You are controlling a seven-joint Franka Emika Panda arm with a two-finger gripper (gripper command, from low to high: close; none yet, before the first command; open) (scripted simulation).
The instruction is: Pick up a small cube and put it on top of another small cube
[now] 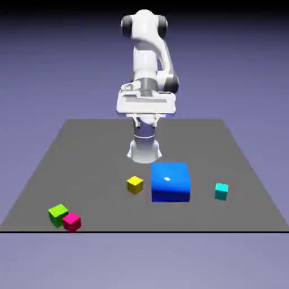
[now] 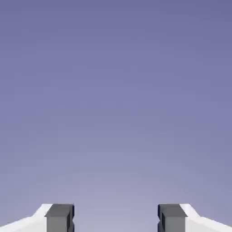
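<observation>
1. A plain blue-violet backdrop (image 1: 237, 51) fills the whole space behind and around, darker toward the top and paler lower down.
2. A flat dark grey table (image 1: 84, 152) spreads out, wide at its near edge and narrowing toward the far edge.
3. The light is soft and even.
4. The hand view shows only the same violet backdrop (image 2: 116, 90), lightening toward the bottom.

table (image 1: 84, 163): matt grey | blue block (image 1: 170, 181): glossy, highlight on top | arm (image 1: 148, 56): smooth glossy white
</observation>
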